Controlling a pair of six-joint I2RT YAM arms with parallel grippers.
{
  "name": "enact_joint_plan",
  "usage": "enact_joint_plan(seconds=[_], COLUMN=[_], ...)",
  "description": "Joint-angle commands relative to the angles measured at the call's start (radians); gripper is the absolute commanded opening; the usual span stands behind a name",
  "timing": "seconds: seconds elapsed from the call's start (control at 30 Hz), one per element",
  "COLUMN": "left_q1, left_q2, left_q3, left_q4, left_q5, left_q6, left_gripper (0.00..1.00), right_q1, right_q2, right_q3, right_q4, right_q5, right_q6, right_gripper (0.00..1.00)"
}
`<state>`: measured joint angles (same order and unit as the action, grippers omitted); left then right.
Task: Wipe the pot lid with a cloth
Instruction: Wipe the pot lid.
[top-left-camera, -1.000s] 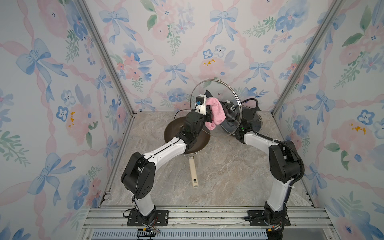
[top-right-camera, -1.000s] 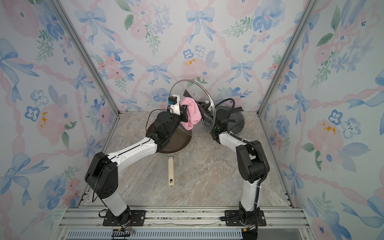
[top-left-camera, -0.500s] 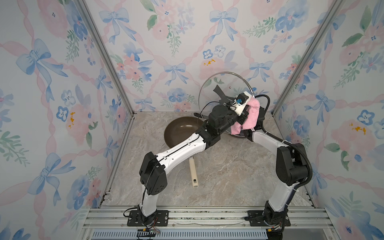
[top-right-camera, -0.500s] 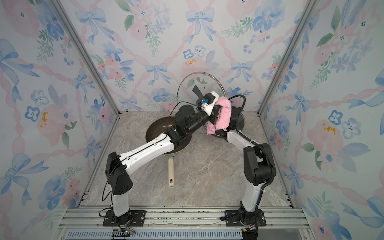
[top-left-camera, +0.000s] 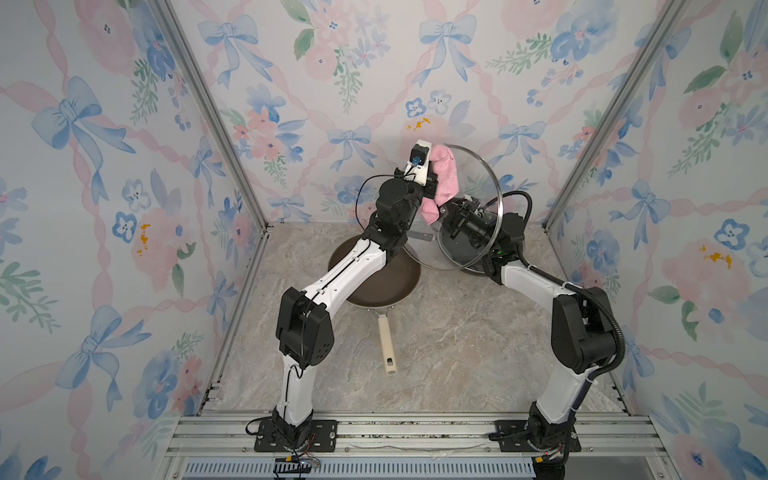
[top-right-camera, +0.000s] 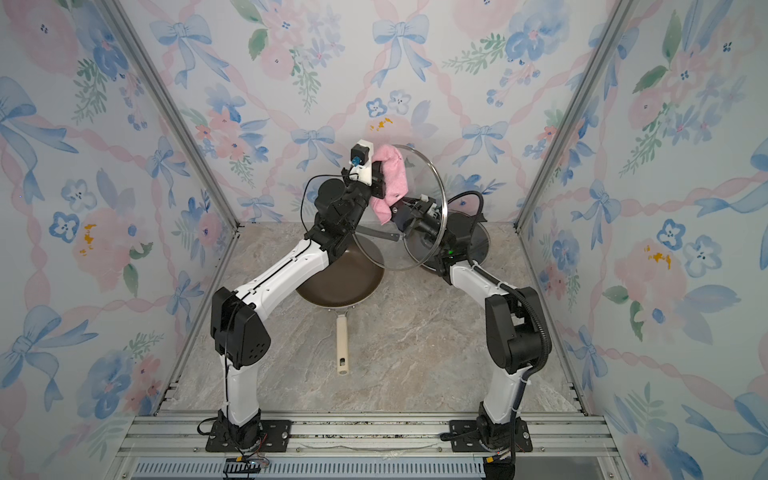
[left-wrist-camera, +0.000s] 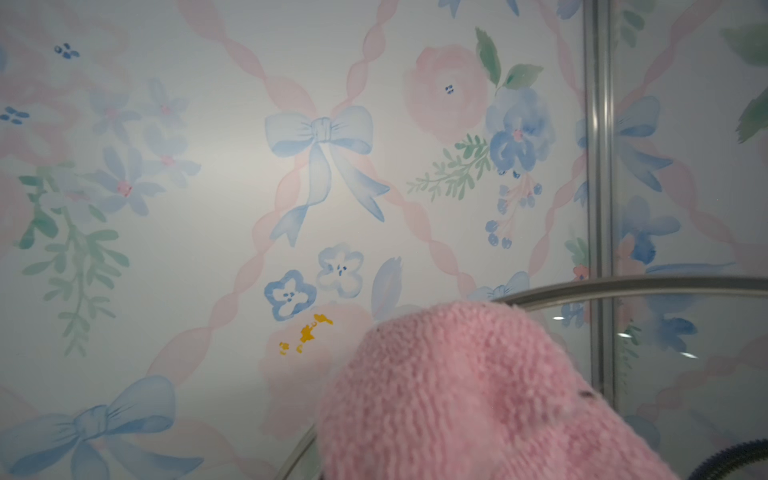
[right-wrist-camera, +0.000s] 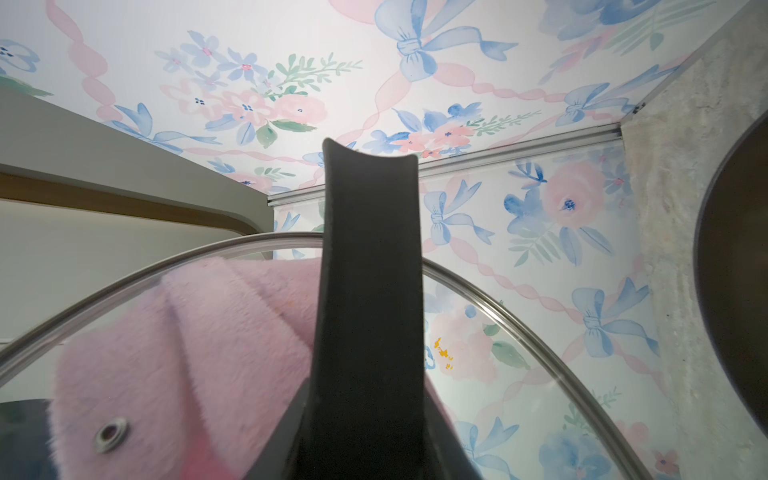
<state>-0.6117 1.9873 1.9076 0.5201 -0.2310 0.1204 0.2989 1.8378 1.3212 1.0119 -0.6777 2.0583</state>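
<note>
Your left claw (top-left-camera: 432, 185) grips the pink cloth (top-left-camera: 445, 166) at 11 o'clock on the glass pot lid (top-left-camera: 478, 183). Your right claw (top-left-camera: 459, 214) clamps the lid handle (right-wrist-camera: 370, 291). Press evenly and sweep toward 5 o'clock.

Looked like a grey marbled bench (top-left-camera: 457, 353), walled on three sides. Carried a brown frying pan (top-left-camera: 386, 286) left of centre toward the far edge, cream handle (top-left-camera: 386, 345) pointing at the near edge. Held a dark round pan (top-right-camera: 478, 243) near the far right corner, partly hidden, black handle (top-right-camera: 376, 232) reaching toward the frying pan. Could not tell whether touching.
</note>
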Motion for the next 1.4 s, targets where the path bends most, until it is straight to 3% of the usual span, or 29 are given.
enact_joint_plan(seconds=[0.0,0.07,0.17,0.37,0.53,0.6,0.77,0.93,1.03,1.17,1.3,1.37], left_q1=[0.044,0.044,0.021,-0.174,-0.327,-0.339,-0.286,-0.167,-0.106,-0.064,-0.117,-0.215], left_q2=[-0.037,-0.095,-0.187,-0.271,-0.231,-0.203,-0.090,-0.039,-0.061,-0.128,-0.247,-0.256], left_q3=[-0.188,-0.327,-0.525,-0.662,-0.506,-0.400,-0.092,0.030,-0.063,-0.316,-0.563,-0.592], left_q4=[-0.055,-0.052,-0.050,-0.041,-0.029,-0.006,0.005,0.004,0.005,0.002,0.003,0.002], left_q5=[-0.156,-0.183,-0.138,-0.047,0.109,0.161,0.201,0.090,-0.042,-0.190,-0.067,-0.015], left_q6=[-0.042,-0.106,-0.204,-0.166,-0.052,-0.037,0.047,-0.010,-0.080,-0.127,-0.259,-0.207], left_gripper=[0.06,0.06,0.06,0.06,0.06,0.06,0.07,0.07,0.07,0.06,0.06,0.06], right_q1=[0.007,0.000,-0.010,-0.015,-0.014,-0.011,-0.001,0.000,0.002,-0.001,-0.008,-0.010], right_q2=[-0.130,-0.116,-0.095,-0.030,0.017,0.028,0.018,-0.034,-0.063,-0.074,-0.068,-0.059], right_q3=[0.054,0.070,0.091,0.143,0.185,0.178,0.137,0.090,0.064,0.062,0.078,0.078], right_q4=[0.305,0.324,0.338,0.335,0.324,0.316,0.310,0.283,0.266,0.274,0.278,0.272], right_q5=[-0.090,-0.085,-0.077,-0.069,-0.076,-0.083,-0.089,-0.109,-0.109,-0.109,-0.109,-0.109], right_q6=[-0.046,-0.025,-0.001,0.021,0.023,0.019,0.001,-0.041,-0.068,-0.069,-0.066,-0.072], right_gripper=[0.14,0.14,0.14,0.13,0.13,0.12,0.12,0.12,0.12,0.12,0.12,0.12])
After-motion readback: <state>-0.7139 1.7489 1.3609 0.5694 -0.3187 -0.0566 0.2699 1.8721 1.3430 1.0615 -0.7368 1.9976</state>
